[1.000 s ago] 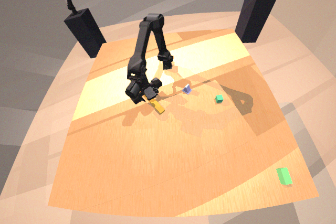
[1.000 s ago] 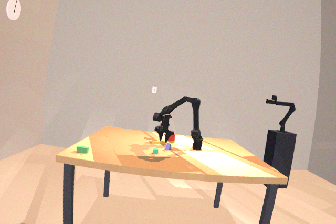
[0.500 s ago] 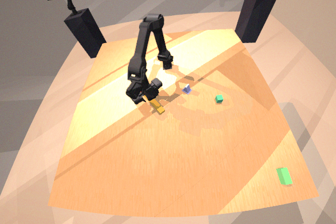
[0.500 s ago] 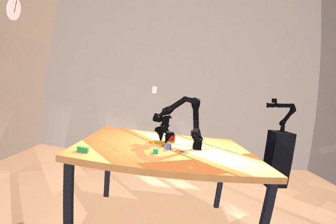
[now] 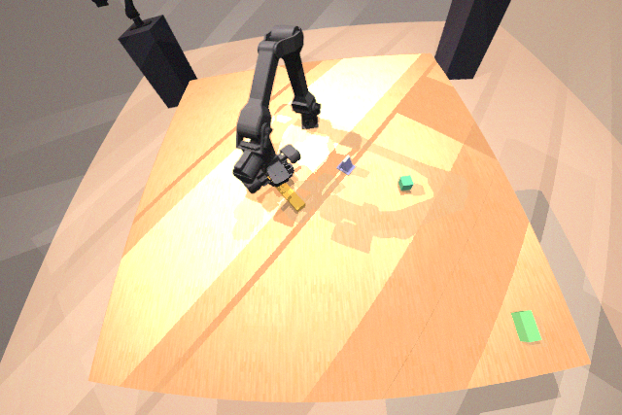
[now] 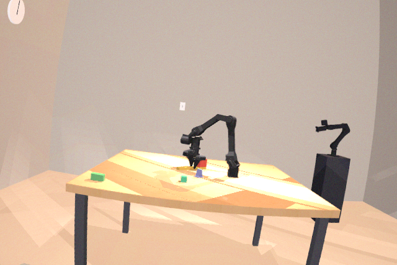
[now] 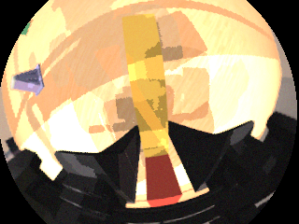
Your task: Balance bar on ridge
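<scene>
The black parallel-jaw end effector (image 5: 282,184) (image 6: 193,166) (image 7: 152,126) points down, its two dark fingers clamped on the sides of a long, flat yellow bar (image 5: 296,201) (image 6: 184,167) (image 7: 146,70). The bar is low over the tabletop; whether its underside touches cannot be told. At one end of it is a red block (image 6: 202,162) (image 7: 163,179), seen between the fingers in the wrist view. The end effector belongs to a jointed black arm (image 5: 259,88) (image 6: 231,136) standing on the same tabletop.

Near the bar, and apart from it, stands the ridge, a small blue-violet wedge (image 5: 346,164) (image 6: 199,173) (image 7: 30,81) on a thin base. Beyond it sits a teal cube (image 5: 405,183) (image 6: 183,179) (image 7: 25,29), and well apart, near a corner, lies a light green oblong block (image 5: 526,326) (image 6: 97,176).

The tabletop (image 5: 251,325) (image 6: 160,188) (image 7: 243,84) is pale wood, crossed by bright bands of light and orange shadow, on dark legs (image 6: 80,229). The room has beige-grey walls (image 6: 224,47), a round white clock (image 6: 15,10), a white wall plate (image 6: 182,106) and a pinkish-tan floor (image 6: 179,239).

Counted: one bar, one red block, one wedge, one teal cube, one green block, one clock, one wall plate, four visible legs, and two dark pedestals (image 5: 157,61) (image 5: 469,28) (image 6: 330,182), each bearing another arm.
</scene>
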Action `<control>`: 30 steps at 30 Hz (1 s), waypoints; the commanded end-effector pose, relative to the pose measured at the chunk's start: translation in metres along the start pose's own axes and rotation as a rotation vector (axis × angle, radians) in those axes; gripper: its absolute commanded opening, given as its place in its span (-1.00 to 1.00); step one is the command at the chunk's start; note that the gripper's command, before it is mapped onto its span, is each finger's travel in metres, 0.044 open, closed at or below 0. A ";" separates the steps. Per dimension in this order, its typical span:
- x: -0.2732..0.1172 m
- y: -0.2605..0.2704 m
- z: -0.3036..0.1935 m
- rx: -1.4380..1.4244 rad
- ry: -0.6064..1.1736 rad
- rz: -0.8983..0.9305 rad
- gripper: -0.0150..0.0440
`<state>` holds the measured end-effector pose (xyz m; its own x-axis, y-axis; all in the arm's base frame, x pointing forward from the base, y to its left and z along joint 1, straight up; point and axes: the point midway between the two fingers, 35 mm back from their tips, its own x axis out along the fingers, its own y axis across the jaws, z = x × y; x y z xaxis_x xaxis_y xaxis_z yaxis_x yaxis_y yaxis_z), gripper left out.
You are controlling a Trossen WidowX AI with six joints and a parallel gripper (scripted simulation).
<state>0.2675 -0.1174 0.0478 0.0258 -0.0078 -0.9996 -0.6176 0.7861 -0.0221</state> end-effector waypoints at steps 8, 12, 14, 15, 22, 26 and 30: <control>-0.019 -0.003 0.001 -0.001 0.000 0.000 -0.49; -0.029 -0.004 0.002 -0.001 0.001 -0.001 -0.49; -0.034 -0.004 0.002 -0.001 0.001 -0.001 -0.49; -0.037 -0.004 0.002 -0.002 0.001 -0.001 -0.49; -0.055 -0.004 0.002 -0.002 0.001 -0.001 -0.49; -0.065 -0.004 0.002 -0.003 0.002 -0.001 -0.49; -0.076 -0.003 0.002 -0.003 0.002 -0.001 -0.49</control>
<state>0.2684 -0.1178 0.1094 0.0102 -0.0008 -0.9999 -0.6181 0.7861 -0.0069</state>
